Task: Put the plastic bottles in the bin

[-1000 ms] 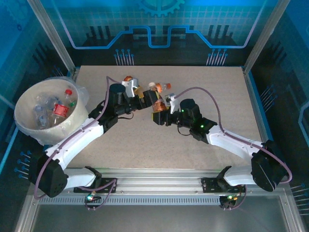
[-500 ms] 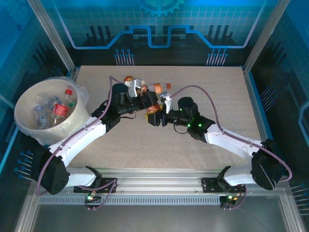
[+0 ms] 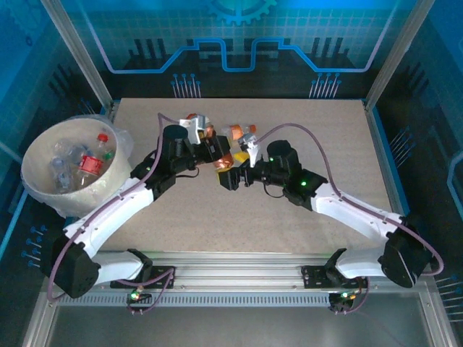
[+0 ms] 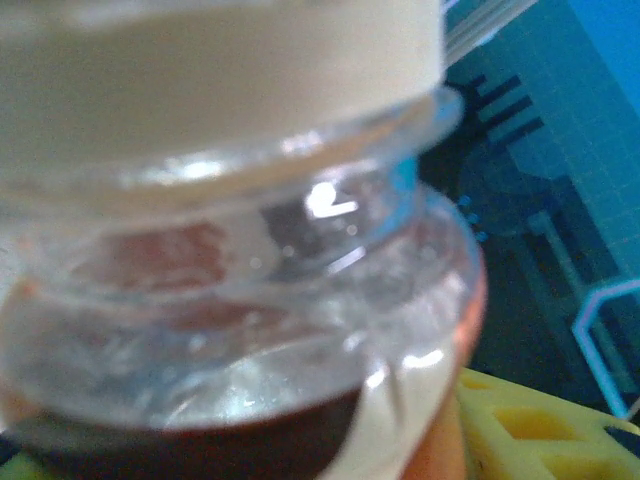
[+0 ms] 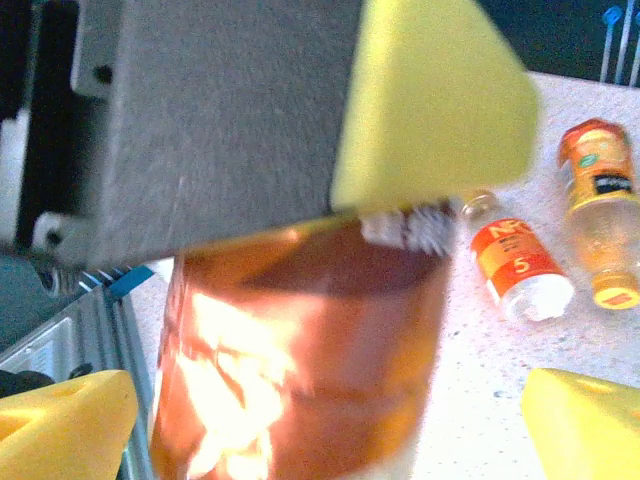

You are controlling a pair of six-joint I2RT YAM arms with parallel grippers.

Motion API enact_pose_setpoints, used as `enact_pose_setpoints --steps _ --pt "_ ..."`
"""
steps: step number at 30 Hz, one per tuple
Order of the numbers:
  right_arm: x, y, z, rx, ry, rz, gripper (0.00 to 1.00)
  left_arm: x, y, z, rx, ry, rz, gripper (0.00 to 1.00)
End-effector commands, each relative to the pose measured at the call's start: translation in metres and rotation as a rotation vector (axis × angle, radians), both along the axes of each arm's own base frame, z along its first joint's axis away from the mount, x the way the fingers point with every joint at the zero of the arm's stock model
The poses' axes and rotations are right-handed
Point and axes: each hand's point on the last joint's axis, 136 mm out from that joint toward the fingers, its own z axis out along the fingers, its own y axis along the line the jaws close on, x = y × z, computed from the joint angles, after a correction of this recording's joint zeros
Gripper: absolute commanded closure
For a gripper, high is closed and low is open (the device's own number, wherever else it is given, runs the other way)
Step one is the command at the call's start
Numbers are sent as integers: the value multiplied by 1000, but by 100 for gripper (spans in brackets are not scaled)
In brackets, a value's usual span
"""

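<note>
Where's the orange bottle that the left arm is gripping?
Top view, mid-table toward the far edge: the orange bottle is in the left gripper.

A speckled beige counter (image 3: pixel 239 217) lies inside a silver aluminium frame (image 3: pixel 239 262), with a blue circuit-patterned panel (image 3: pixel 239 32) standing behind its far edge.

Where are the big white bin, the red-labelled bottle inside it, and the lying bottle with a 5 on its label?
Bin (image 3: pixel 65 201), overhead view, outer wall.
Red-labelled bottle (image 3: pixel 91 163), overhead view, its label.
Bottle with a 5 (image 5: pixel 512 262), right wrist view, orange label.
</note>
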Motion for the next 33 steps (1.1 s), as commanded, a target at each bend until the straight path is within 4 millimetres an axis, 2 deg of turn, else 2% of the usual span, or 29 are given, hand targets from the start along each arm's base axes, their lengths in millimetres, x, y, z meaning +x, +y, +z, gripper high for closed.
enact_pose_setpoints --steps 1,5,8,12,15,19,22,29,33 --pt "-1 -23 15 -38 -103 -72 0 -4 28 41 149 -143 82 50" --pt "4 -47 26 -55 -176 -181 0 -13 63 78 296 -248 181 50" --pt "11 -66 19 -85 -189 -279 0 -21 98 104 436 -301 295 50" --pt "18 -84 19 -80 -192 -373 0 -35 164 138 654 -360 557 49" --pt "19 -87 16 -60 -183 -390 0 -42 225 148 774 -302 755 50" --pt "20 -88 9 -43 -168 -392 0 -54 284 149 727 -206 908 51" --pt "21 -88 6 -37 -162 -392 0 -61 317 146 744 -159 1003 51" --pt "20 -92 10 -43 -172 -386 0 -68 377 115 792 4 1137 50" --pt "25 -94 16 -31 -172 -397 0 -99 409 96 796 153 1278 47"
